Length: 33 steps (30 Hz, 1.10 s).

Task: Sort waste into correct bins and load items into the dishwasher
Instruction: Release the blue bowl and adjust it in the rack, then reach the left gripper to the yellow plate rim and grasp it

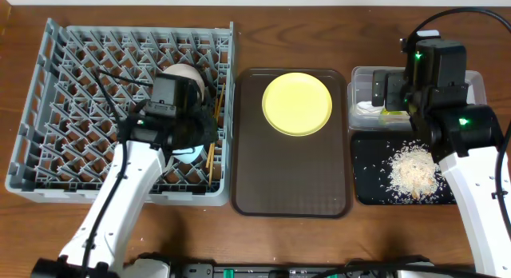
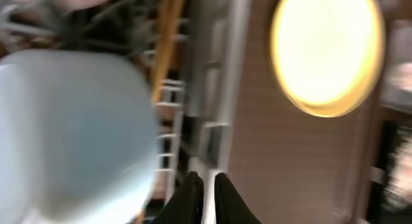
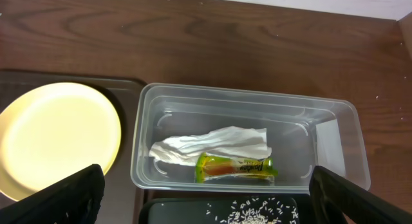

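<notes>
I'm loading the dish rack [image 1: 48,94]: left claw [image 2: 206,182] hanging clenched on nothing I can see beside the racked light blue bowl [image 2: 71,134], right claw [image 3: 206,171] gaping, so I'm reckoning the yellow plate [image 1: 297,103] on the serving tray [image 1: 255,182] needs gripping next.

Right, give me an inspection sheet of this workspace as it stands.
Surface: wooden table; brown serving tray in the middle.
Job's things: yellow plate on the serving tray; light blue bowl, pale bowl and chopsticks in the grey rack; napkin and green wrapper in the clear tub; rice in the black tray.
Clutter: nothing seen.
Grippers: left pincer shut over the rack, view blurred; right pincer open above the tub.
Cables: black cable looping at the far right; thin black wires over the rack.
Surroundings: nothing seen.
</notes>
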Available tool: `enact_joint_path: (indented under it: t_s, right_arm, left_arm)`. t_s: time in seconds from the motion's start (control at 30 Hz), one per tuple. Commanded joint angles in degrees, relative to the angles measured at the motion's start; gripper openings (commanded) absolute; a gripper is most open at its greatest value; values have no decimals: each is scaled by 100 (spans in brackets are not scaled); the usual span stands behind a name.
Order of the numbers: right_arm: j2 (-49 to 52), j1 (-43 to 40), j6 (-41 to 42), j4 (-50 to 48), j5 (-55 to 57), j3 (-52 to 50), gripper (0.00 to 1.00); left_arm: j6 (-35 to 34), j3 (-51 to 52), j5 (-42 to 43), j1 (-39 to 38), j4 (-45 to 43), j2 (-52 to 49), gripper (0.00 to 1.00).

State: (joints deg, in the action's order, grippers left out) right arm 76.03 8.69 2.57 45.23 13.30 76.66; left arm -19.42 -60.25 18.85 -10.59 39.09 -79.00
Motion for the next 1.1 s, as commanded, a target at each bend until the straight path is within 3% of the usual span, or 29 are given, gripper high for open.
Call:
enact_joint_path:
  t_s: [0.0, 0.13, 0.33, 0.47, 0.6, 0.87, 1.07]
  right_arm:
    - [17, -48, 59, 9, -7, -28, 99]
    - [17, -48, 59, 7, -7, -28, 99]
    - [17, -48, 59, 9, -7, -28, 99]
    - [15, -48, 59, 7, -7, -28, 99]
    - [15, -48, 59, 7, -7, -28, 99]
    - [15, -48, 59, 9, -7, -28, 99]
    - [17, -48, 59, 7, -7, -28, 99]
  left_arm:
    - [74, -264, 1082, -44, -358, 269, 13]
    - [-63, -385, 1134, -629, -881, 162, 17]
    - [-229, -1047, -188, -1915, -1493, -778, 17]
    - [-229, -1047, -1167, -2463, -2221, -1624, 17]
    - [-216, -1047, -1460, -2625, -2608, -2430, 17]
    - [39, -1043, -1711, -2625, -2610, -3261, 17]
    - [203, -1038, -2035, -2625, -1644, -3254, 17]
